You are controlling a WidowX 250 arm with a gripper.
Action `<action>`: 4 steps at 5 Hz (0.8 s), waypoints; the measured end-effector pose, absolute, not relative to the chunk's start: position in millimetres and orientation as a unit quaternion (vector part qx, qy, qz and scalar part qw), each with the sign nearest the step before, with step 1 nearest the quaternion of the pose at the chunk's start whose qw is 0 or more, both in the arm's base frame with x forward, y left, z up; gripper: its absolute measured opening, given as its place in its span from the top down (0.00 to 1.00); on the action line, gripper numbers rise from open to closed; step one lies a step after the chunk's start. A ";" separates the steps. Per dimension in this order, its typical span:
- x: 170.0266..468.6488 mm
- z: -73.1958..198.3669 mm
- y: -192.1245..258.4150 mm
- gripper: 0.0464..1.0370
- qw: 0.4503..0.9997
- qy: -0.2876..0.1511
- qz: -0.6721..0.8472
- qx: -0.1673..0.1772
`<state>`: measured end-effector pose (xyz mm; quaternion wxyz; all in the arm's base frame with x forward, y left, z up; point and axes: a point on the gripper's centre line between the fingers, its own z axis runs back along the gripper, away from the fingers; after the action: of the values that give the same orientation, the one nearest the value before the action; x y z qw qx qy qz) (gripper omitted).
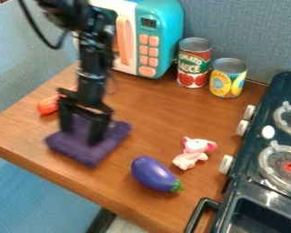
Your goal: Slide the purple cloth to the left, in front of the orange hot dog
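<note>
The table (154, 113) supports all items. The stove (268, 120) occupies the view's right side; the microwave (166, 32) stands at the rear, partly obscured by the arm. Gripper (81, 137): fingers spread, located over the purple cloth (90, 154) at the table's left; contact cannot be determined. Two cans (194, 63) stand beside the microwave. The eggplant (153, 174) and pink toy (192, 154) lie between cloth and stove. A partly hidden orange item (47, 105) lies behind the gripper.

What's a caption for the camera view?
Black gripper, fingers apart, at a purple cloth on a table; toy eggplant and pink toy animal nearby, toy microwave behind, stove at right.
</note>
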<state>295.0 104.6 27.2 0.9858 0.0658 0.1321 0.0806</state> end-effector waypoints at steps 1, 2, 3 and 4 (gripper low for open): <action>281.5 27.7 134.6 0.03 0.980 0.140 0.125 0.061; 275.5 30.9 139.9 0.03 0.976 0.157 0.133 0.070; 274.8 31.7 140.2 0.03 0.976 0.160 0.131 0.072; 275.5 31.0 139.0 0.03 0.977 0.158 0.125 0.069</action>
<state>275.5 139.0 31.0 0.9770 0.0688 0.1583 0.1252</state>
